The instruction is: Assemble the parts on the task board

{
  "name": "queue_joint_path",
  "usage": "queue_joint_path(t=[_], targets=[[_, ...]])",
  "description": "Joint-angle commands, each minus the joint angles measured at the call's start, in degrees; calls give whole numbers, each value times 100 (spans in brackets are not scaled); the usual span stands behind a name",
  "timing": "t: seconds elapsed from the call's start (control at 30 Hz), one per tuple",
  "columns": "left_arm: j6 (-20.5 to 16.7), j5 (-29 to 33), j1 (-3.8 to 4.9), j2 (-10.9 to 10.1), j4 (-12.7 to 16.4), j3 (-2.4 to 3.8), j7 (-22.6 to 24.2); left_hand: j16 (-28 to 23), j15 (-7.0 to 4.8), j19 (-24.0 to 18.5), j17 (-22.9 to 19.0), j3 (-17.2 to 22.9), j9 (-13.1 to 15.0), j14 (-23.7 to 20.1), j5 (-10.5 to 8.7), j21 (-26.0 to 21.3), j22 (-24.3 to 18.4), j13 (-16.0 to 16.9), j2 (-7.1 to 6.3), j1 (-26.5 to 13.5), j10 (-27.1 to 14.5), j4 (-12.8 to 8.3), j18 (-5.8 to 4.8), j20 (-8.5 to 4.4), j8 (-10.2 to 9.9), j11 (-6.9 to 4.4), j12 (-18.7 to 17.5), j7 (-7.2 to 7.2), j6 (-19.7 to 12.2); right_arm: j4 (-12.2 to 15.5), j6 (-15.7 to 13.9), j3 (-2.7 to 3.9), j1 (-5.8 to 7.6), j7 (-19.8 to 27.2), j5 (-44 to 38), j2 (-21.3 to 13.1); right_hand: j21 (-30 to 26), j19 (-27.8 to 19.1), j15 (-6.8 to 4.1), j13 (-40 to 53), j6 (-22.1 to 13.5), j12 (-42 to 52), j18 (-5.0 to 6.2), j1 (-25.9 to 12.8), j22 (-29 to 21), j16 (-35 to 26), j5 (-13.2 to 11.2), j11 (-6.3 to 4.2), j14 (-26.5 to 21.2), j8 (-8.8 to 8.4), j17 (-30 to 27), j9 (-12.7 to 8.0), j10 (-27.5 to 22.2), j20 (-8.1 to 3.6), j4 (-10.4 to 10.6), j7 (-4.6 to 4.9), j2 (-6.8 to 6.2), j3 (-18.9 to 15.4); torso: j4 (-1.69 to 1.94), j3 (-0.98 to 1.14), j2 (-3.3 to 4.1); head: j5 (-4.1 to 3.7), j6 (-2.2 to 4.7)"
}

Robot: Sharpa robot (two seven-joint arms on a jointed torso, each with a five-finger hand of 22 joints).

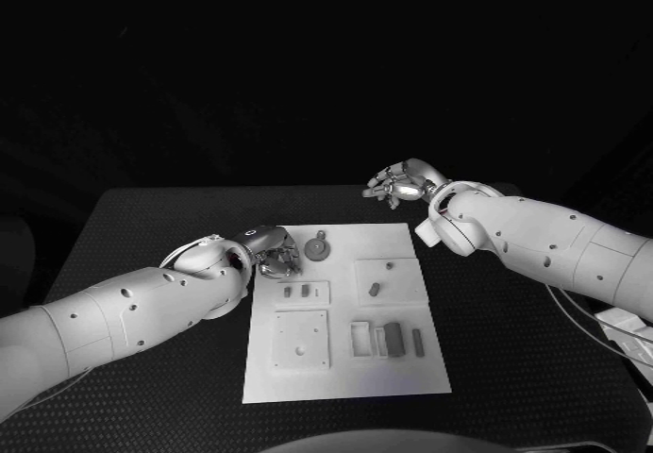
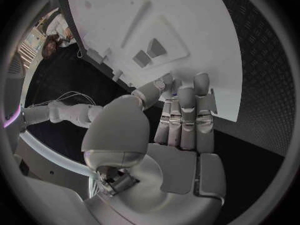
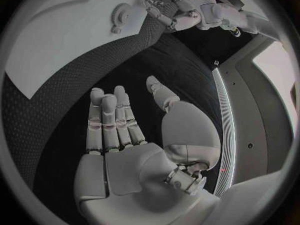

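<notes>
Two hands held over a white board (image 1: 347,377) of small parts, the left holding a small part.

The board lies mid-table with raised blocks: a tray (image 1: 387,340) holds dark upright pieces (image 1: 393,337), and a round geared part (image 1: 317,249) sits near its far edge. The left hand (image 1: 270,255) hovers at the board's far left corner, fingers curled and together. The right hand (image 1: 396,185) hangs beyond the far right corner over the black table (image 1: 150,226), fingers extended; its wrist view shows the bare palm (image 3: 128,167).

The task board (image 1: 347,373) is showing as smooth matt white plastic; the black table (image 1: 517,377) is looking rough and finely textured; both hands, left (image 1: 273,253) and right (image 1: 399,185), are gleaming like polished metal; the arms' (image 1: 123,311) shells are looking glossy.
</notes>
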Motion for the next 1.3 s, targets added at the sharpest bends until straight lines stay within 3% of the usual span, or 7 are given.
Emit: queue_joint_path(t=[0.03, 1.3], targets=[[101, -28, 4, 40, 7, -1, 24, 27, -16, -16, -7, 36, 6, 9, 17, 23, 133, 7, 37, -5, 40, 7, 247, -42, 36, 3, -32, 21, 55, 12, 49, 3, -3, 58, -7, 4, -36, -14, -29, -8, 11, 22, 80, -39, 7, 21, 20, -10, 5, -28, -7, -9, -47, 40, 2, 39, 9, 8, -2, 4, 2, 6, -4], [349, -13, 4, 76, 81, -30, 0, 30, -3, -59, -8, -3, -15, -42, -86, 27, 133, 5, 42, -76, -1, 32, 227, -37, 19, 19, -76, 49, -6, 14, 53, 3, -3, 58, -7, -10, -37, -14, -29, -13, 8, 26, 80, -42, 8, 21, 20, -10, 3, -29, -8, -10, -48, 40, 4, 40, 13, 8, -2, 6, 1, -27, -19]])
